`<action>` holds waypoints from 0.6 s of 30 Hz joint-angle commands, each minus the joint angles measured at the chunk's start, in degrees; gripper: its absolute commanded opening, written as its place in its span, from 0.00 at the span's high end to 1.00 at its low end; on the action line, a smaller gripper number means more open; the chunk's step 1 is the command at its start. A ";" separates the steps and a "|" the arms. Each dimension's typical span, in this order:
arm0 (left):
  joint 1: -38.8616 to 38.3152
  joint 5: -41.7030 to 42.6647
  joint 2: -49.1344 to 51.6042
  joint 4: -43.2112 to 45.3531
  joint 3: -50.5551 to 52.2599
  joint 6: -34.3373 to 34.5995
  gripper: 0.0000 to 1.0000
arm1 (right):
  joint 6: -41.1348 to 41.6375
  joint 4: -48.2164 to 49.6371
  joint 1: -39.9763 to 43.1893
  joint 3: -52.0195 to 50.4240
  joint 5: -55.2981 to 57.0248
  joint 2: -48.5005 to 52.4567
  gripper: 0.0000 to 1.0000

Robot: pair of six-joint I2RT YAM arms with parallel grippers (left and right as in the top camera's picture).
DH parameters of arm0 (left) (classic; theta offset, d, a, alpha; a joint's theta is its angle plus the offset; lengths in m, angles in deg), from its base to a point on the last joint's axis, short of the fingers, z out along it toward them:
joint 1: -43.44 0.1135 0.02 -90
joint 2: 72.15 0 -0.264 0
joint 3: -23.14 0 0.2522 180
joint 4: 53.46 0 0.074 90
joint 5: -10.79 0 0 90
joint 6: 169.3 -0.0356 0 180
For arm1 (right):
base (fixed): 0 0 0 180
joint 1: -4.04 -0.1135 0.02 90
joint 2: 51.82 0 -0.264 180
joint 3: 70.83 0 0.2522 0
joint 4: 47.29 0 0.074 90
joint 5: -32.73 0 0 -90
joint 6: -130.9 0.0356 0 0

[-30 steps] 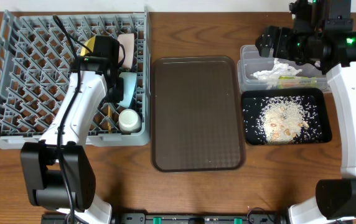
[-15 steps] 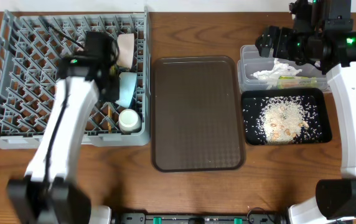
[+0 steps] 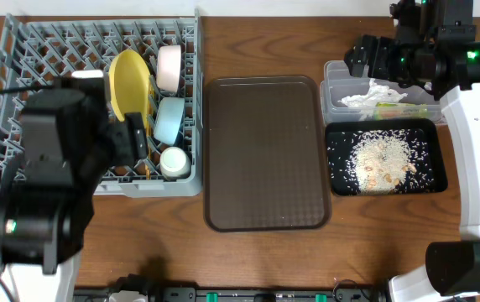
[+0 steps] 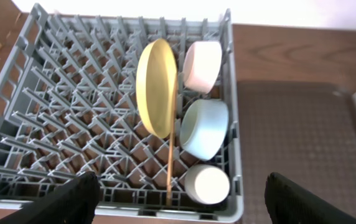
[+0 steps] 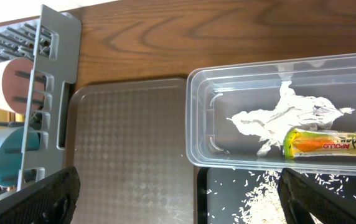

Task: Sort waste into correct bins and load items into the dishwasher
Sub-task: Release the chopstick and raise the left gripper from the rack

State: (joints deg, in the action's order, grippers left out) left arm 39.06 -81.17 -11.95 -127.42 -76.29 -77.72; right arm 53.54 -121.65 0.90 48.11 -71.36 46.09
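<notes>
Now the plate (image 4: 156, 87) stands on edge in the dish rack (image 4: 53, 106), with the white bowl (image 4: 201, 65), light-blue bowl (image 4: 204, 127) and cup (image 4: 207, 185) in a column beside it and chopsticks (image 4: 170, 168) between. The left gripper (image 4: 182, 183) hangs above, jaws wide apart and empty. The right gripper (image 5: 178, 177), equally spread and empty, hovers near the clear tub (image 5: 196, 124) holding tissue (image 5: 284, 118) and wrapper (image 5: 327, 143); rice (image 3: 381, 158) lies in the black tray (image 3: 437, 172).

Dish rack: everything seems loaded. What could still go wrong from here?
The yellow-green plate stands on edge between pegs; a knock from the left gripper could tip it onto the light-blue bowl. The chopsticks lie loose in the dish rack and might slip through its grid.
</notes>
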 commanded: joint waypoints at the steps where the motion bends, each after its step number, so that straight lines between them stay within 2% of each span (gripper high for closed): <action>1: 0.02 1.55 -1.77 -0.17 -0.70 0.59 0.14 | 0.42 -0.07 -0.26 0.02 0.15 0.37 0.01; 4: 0.04 1.55 -2.67 -0.20 -0.70 0.59 0.09 | 0.42 -0.07 -0.26 0.02 0.15 0.37 0.01; 18: 0.04 1.53 -1.88 -0.22 -0.70 0.59 0.07 | 0.35 -0.11 -0.26 0.02 0.96 0.20 0.01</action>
State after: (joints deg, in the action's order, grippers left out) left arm 39.06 -80.40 -14.02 -127.45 -76.27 -77.61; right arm 53.54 -121.65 0.90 48.11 -71.34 46.09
